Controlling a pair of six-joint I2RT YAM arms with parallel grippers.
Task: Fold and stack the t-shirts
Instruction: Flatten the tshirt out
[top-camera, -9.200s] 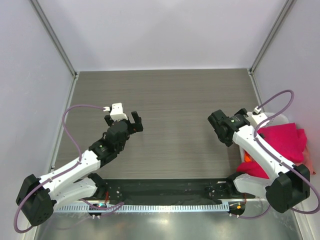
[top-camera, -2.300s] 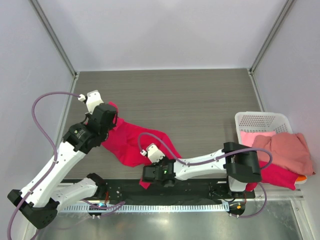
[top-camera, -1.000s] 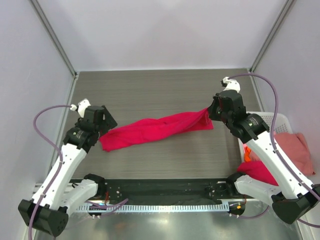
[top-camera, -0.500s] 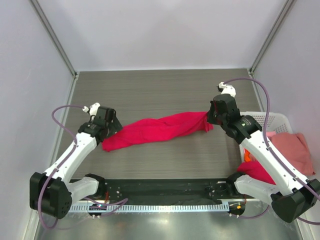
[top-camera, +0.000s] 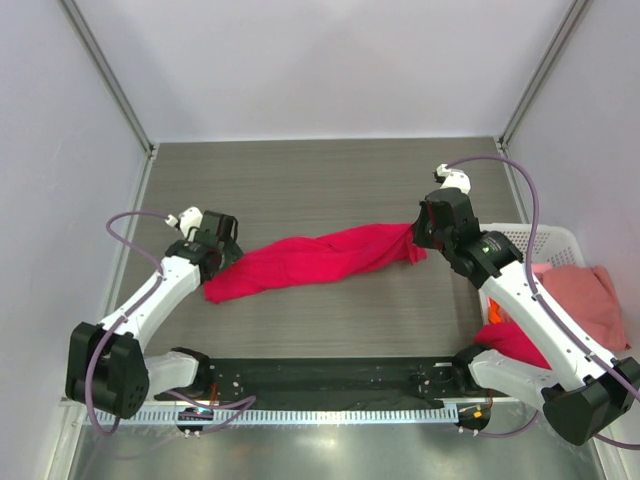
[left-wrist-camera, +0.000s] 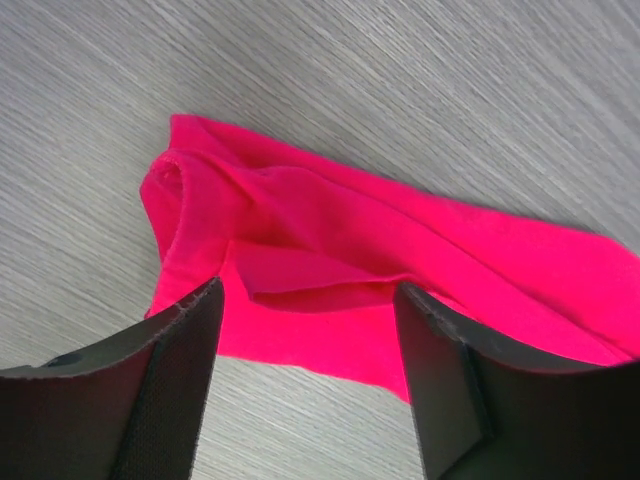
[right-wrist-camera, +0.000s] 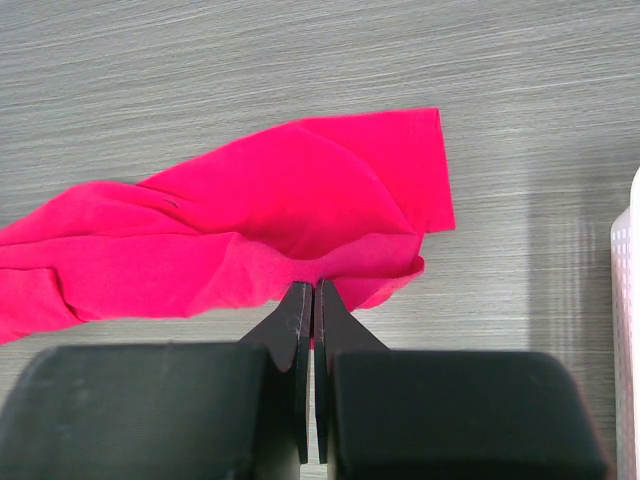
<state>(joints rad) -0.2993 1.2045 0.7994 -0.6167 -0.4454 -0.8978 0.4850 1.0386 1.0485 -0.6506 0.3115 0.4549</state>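
My left gripper (top-camera: 220, 240) hangs near the left edge of the table (top-camera: 330, 180), right over the left end of the crimson shirt (top-camera: 315, 255). Its jaws stand apart, a black ribbed finger (left-wrist-camera: 165, 385) on each side of the cloth, and nothing is pinched. I judge it sits there so it can take this end and spread it. Here the shirt lies crumpled, with a rolled, stitched hem curling at its tip and a flat crease across the middle.

From there the shirt runs as one long, loosely twisted band across the middle of the table, slanting a little toward the far right corner. It is soft, matte knit that sags and bunches and holds no shape of its own. The table under it is hard, grey and finely grained, so the cloth should slide on it easily.

My right gripper (top-camera: 420, 232) is clamped on a fold at the shirt's right end, fingertips pressed together with cloth between them. That pinch anchors the end, so a pull can draw the band out straight. Beyond the tips one corner of the shirt lies flat and square.

At the table's right edge stands the white perforated plastic basket (top-camera: 520, 238). A salmon-pink shirt (top-camera: 585, 300) is draped over it and a red shirt (top-camera: 512, 340) spills at its near side, both waiting their turn.
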